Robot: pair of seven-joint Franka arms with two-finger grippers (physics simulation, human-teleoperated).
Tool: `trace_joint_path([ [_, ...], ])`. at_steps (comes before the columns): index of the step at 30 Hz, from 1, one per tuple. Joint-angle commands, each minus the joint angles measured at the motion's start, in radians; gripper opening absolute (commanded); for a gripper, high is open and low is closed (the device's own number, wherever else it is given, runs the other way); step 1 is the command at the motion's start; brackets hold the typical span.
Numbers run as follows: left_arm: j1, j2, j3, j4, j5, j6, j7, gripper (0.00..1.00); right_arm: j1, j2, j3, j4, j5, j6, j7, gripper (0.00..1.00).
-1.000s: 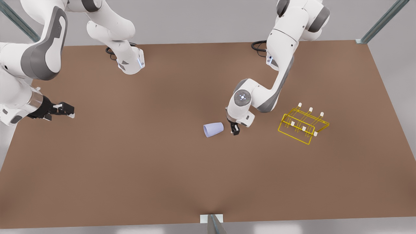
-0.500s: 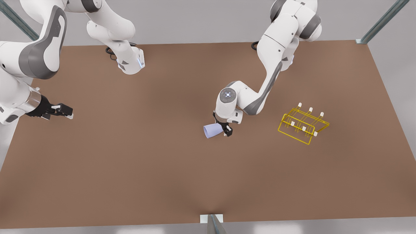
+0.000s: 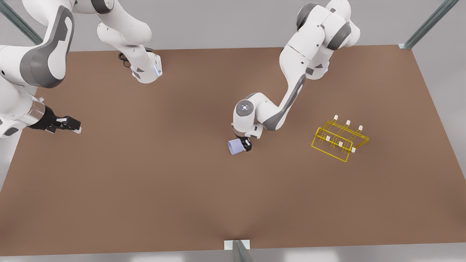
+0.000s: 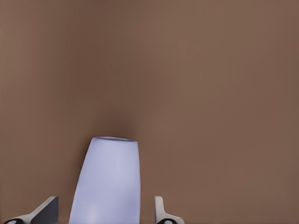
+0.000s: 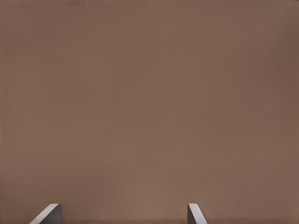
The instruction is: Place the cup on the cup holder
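The pale lavender cup (image 3: 235, 147) lies on its side on the brown table (image 3: 174, 182), its open end toward the front view's left. My left gripper (image 3: 245, 144) has come down over the cup's other end. In the left wrist view its fingers (image 4: 46, 211) stand on either side of the cup (image 4: 110, 177) with a gap on each side, so the left gripper (image 4: 105, 213) is open. The yellow wire cup holder (image 3: 340, 141) sits farther to the front view's right. My right gripper (image 3: 74, 126) waits open at the front view's left edge, its fingertips (image 5: 51, 212) over bare table.
The two arm bases (image 3: 145, 71) stand along the table's far edge. Metal frame posts (image 3: 426, 25) rise at the corners, and a bracket (image 3: 236, 245) marks the near edge. Brown table surface stretches between cup and cup holder.
The left arm has swung toward the front view's left, and its gripper went from beside the cup to straddling it. The right gripper drifted slightly.
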Motion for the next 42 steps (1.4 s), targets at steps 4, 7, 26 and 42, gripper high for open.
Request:
trace_joint_path([
  [4,-0.001,0.036,0.001,0.040,-0.001,-0.003,-0.129,1.00,0.000,-0.001,0.000,0.000,0.001,-0.001,0.032,1.00],
  [7,-0.001,0.056,0.001,0.051,-0.001,0.000,-0.129,1.00,0.000,-0.001,0.000,0.000,0.001,-0.001,0.032,1.00],
  [26,-0.007,0.131,0.000,0.090,-0.001,0.006,-0.111,1.00,-0.002,0.002,-0.008,0.020,0.002,-0.001,0.032,1.00],
  [42,-0.007,0.159,0.000,0.100,-0.001,0.009,-0.091,0.78,-0.003,0.005,-0.008,0.020,0.001,0.013,0.032,1.00],
])
